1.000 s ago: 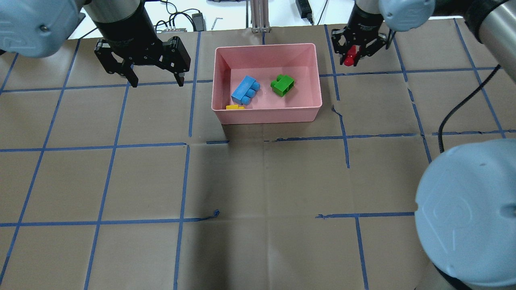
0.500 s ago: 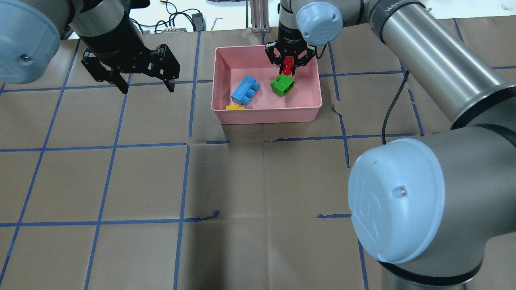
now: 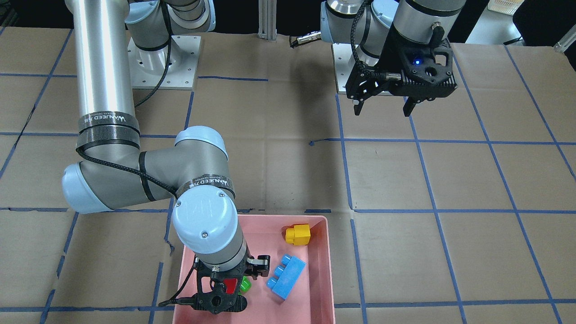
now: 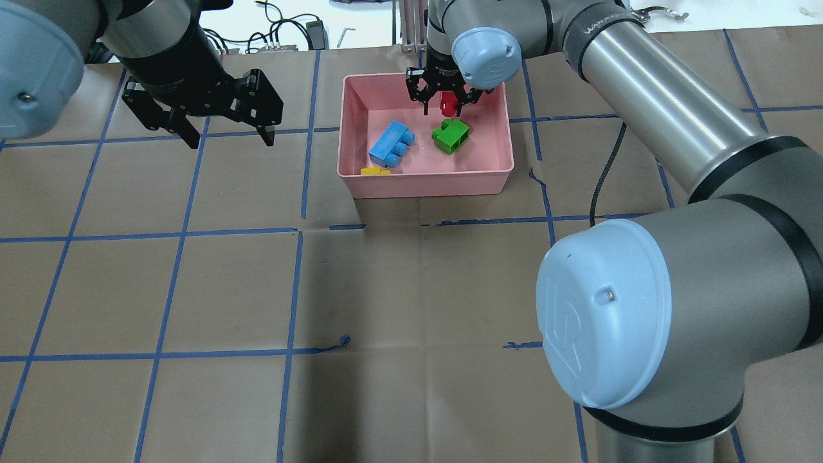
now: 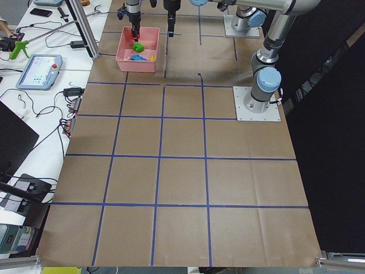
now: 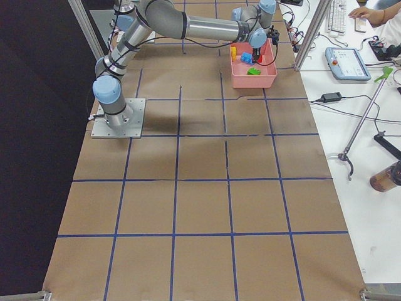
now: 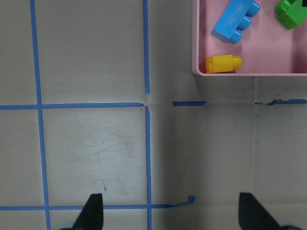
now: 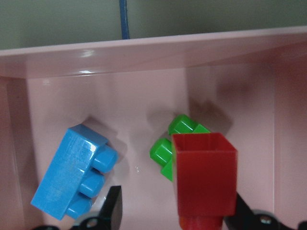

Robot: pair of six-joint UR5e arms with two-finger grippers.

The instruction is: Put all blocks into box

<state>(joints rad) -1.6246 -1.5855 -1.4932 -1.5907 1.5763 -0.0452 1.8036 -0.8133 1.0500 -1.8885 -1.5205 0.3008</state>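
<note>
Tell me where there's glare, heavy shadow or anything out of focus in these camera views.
Right wrist view: small glare spot on the box wall, red block sharp, right gripper dark and soft at the bottom edge. Overhead view: broad soft shadow across the table middle. Front-facing view: bright streak down the right arm metal tube.

The overhead view looks forward and down from behind the robot, box (image 4: 424, 183) at upper centre; the front-facing view looks steeply down from across the table (image 4: 411, 289), the same box at its bottom edge. Both side views stand far off at the table's ends and look along it, box small near the top. The left wrist camera looks straight down from high, box corner at upper right; the right wrist camera sits close inside the box, red block (image 8: 204, 175) large at lower right.
</note>
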